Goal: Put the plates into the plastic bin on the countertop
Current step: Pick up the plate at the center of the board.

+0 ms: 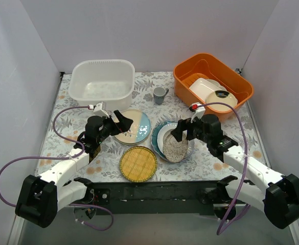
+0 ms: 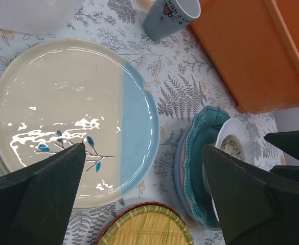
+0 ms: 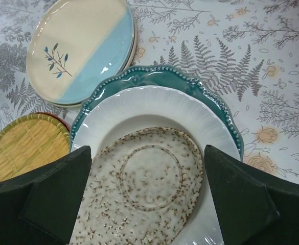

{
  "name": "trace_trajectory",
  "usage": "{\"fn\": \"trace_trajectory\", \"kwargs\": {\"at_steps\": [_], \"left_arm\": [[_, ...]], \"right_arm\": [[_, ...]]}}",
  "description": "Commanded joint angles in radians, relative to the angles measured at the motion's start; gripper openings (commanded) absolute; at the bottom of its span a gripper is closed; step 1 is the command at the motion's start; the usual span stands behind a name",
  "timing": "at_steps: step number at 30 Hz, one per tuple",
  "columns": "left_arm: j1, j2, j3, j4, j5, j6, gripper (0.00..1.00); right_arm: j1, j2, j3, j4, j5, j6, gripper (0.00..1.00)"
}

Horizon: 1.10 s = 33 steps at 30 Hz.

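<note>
Cream-and-blue sprig plate (image 2: 72, 117) lies under the spread, empty left fingers (image 2: 42, 204); right fingers (image 3: 37, 204) gape likewise. Next, its rim needs pinching.

Cream-blue plate (image 2: 62, 102): glossy glaze. Yellow plate (image 3: 24, 148), lower left: woven, rough. Speckled plate (image 3: 149, 184): seemingly matt. Tub (image 1: 102, 62): translucent plastic.

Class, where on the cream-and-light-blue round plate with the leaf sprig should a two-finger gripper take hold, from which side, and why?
Probably pinch the rim of the cream-and-light-blue round plate at its right edge, from above, with the open left gripper. It lies flat and low, so only the thin lip is graspable; that side borders white fern-printed countertop.
</note>
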Motion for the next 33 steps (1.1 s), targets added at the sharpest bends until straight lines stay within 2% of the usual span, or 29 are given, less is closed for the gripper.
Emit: {"fn": "trace_trajectory", "kwargs": {"at_steps": [1, 6, 15, 19, 27, 30, 33], "left_arm": [[0.002, -0.033, -0.003, -0.017, -0.007, 0.023, 0.98], [0.002, -0.032, 0.003, -0.023, 0.019, 0.046, 0.98], [0.002, -0.02, 0.001, 0.015, 0.193, 0.07, 0.98], [-0.006, -0.009, 0.017, 0.017, 0.267, 0.08, 0.98], [-0.098, 0.013, 0.063, -0.008, 0.276, 0.096, 0.94], [-0.142, 0.03, 0.09, -0.019, 0.269, 0.1, 0.93], [-0.193, 0.045, 0.112, -0.019, 0.255, 0.098, 0.92]], "right_arm": [[0.037, 0.023, 0.044, 0.054, -0.011, 0.014, 0.98], [0.057, 0.037, 0.056, 0.048, -0.014, 0.018, 0.98], [0.057, 0.035, 0.067, -0.018, 0.035, 0.048, 0.96], [0.057, 0.028, 0.069, -0.077, 0.07, 0.084, 0.92], [0.055, -0.018, 0.062, -0.202, 0.115, 0.175, 0.88], [0.046, -0.061, 0.052, -0.252, 0.118, 0.192, 0.84], [0.021, -0.098, 0.03, -0.287, 0.107, 0.215, 0.77]]}}
